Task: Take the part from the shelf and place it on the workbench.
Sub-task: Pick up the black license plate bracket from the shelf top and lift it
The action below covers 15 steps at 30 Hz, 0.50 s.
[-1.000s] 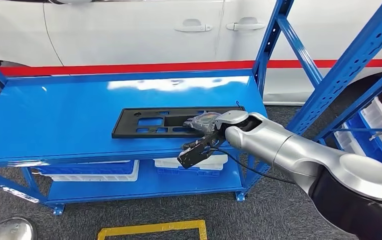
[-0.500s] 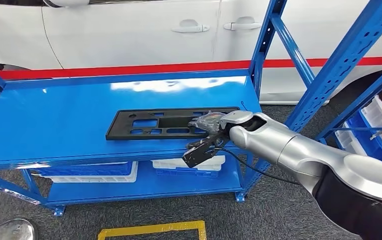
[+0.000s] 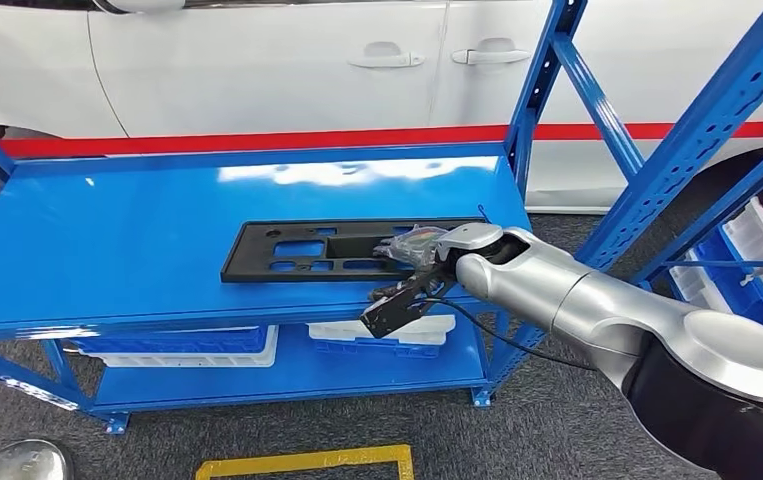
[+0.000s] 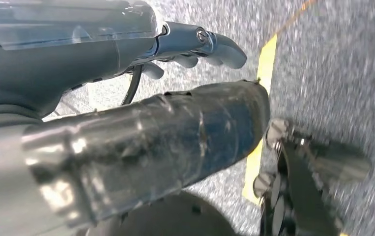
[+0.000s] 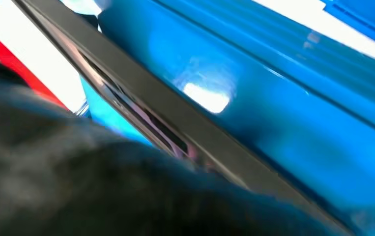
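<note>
- Flat black plastic panel with rectangular cutouts (image 3: 332, 250) lies on the blue metal shelf (image 3: 137, 240).
- Right robot hand (image 3: 409, 262) grips its right end.
- Left robot hand (image 4: 195, 49) hangs empty, fingers apart.

The head view is bright and evenly lit, and mostly sharp. A white glare patch lies on the blue shelf (image 3: 157, 230) beyond the right hand (image 3: 412, 262), with soft shadow under the shelf. The right wrist view is strongly blurred, the hand only a dark mass. The left wrist view is soft, with smeared floor.
</note>
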Available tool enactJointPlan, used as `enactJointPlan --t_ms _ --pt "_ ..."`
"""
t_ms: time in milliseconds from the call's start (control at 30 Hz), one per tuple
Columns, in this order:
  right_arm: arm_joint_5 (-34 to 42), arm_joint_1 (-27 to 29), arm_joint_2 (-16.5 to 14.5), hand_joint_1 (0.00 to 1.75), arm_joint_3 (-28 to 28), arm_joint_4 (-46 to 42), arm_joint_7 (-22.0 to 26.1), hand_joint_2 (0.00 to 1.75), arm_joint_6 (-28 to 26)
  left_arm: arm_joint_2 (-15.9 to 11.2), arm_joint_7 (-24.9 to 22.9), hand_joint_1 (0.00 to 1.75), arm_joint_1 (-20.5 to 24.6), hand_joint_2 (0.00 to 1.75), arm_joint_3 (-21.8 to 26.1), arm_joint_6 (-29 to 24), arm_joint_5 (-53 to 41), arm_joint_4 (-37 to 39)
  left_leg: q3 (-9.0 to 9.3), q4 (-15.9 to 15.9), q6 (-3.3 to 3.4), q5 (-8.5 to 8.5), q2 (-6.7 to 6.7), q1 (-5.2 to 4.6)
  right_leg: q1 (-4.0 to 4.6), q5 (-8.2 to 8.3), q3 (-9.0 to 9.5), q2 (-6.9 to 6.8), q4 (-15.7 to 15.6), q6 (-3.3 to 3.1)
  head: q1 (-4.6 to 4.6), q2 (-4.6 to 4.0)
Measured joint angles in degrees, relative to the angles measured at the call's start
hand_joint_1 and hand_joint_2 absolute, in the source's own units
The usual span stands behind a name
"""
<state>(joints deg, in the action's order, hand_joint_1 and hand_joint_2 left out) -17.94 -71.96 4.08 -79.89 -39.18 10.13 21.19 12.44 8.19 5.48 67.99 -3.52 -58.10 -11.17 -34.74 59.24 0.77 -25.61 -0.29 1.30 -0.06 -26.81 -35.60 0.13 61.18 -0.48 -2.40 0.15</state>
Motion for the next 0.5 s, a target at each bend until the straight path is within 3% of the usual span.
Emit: enactJointPlan --t_ms 33,133,167,200,233,300,367,433,500 --pt "0.0 0.0 0.1 0.00 0.0 0.0 -0.1 0.00 0.0 0.0 0.0 0.00 0.0 0.00 0.0 0.0 0.0 0.0 0.05 -0.2 0.25 0.11 0.04 0.11 -0.11 -1.28 -0.92 -0.01 2.1 0.29 0.01 0.00" --pt "0.0 0.3 0.2 0.00 0.0 0.0 -0.3 0.00 0.2 0.0 0.1 0.00 0.0 0.00 0.1 0.0 0.2 0.0 0.04 -0.3 0.58 0.17 0.11 0.15 -0.36 -5.82 -5.86 -0.07 12.3 0.94 0.04 0.01" --pt "0.0 0.4 0.2 0.00 0.0 0.0 -0.3 0.00 0.2 0.0 0.1 0.00 0.0 0.00 0.1 0.1 0.2 0.0 0.05 -0.3 0.61 0.15 0.10 0.14 -0.38 -5.96 -6.76 -0.08 14.0 0.98 0.04 0.01" --pt "0.0 0.5 0.2 0.00 0.0 0.0 -0.4 0.00 0.3 0.0 0.1 0.00 0.0 0.00 0.2 0.2 0.2 0.0 0.09 -0.3 0.62 0.13 0.06 0.13 -0.37 -4.98 -6.60 -0.08 13.5 0.91 0.04 0.01" --pt "0.0 0.5 0.2 0.00 0.0 0.0 -0.5 0.00 0.4 0.0 0.2 0.00 0.1 0.00 0.2 0.2 0.2 0.0 0.17 -0.3 0.61 0.11 0.02 0.12 -0.34 -3.20 -5.42 -0.07 10.9 0.72 0.04 0.01" --pt "0.0 0.3 0.2 0.00 0.0 0.0 -0.6 0.87 0.4 0.0 0.2 0.00 0.1 0.00 0.4 0.3 0.1 0.0 0.25 -0.2 0.47 0.02 -0.04 0.01 -0.08 0.29 -1.82 -0.07 3.2 0.07 0.04 0.00" --pt "0.0 0.1 0.2 0.00 0.0 0.0 -0.6 1.75 0.4 0.1 0.2 0.00 0.0 0.00 0.4 0.4 0.0 0.0 0.16 -0.2 0.10 0.00 -0.04 -0.10 0.29 1.34 0.08 -0.04 -1.1 -0.42 0.02 0.00" --pt "-0.1 0.1 0.2 0.00 0.0 0.0 -0.7 1.75 0.4 0.2 0.2 0.00 0.1 0.00 0.5 0.4 0.0 0.0 0.19 -0.4 -0.47 0.07 -0.02 -0.16 0.39 1.26 0.20 0.02 -1.6 -0.75 0.00 0.01" --pt "-0.5 0.1 0.2 0.00 0.0 0.0 -0.8 0.87 0.3 0.1 0.3 0.00 0.1 0.00 0.5 0.5 0.0 0.0 -0.11 0.5 -1.01 -0.78 0.02 -0.15 0.05 1.59 0.55 -0.05 -2.2 -1.39 -0.02 0.01"
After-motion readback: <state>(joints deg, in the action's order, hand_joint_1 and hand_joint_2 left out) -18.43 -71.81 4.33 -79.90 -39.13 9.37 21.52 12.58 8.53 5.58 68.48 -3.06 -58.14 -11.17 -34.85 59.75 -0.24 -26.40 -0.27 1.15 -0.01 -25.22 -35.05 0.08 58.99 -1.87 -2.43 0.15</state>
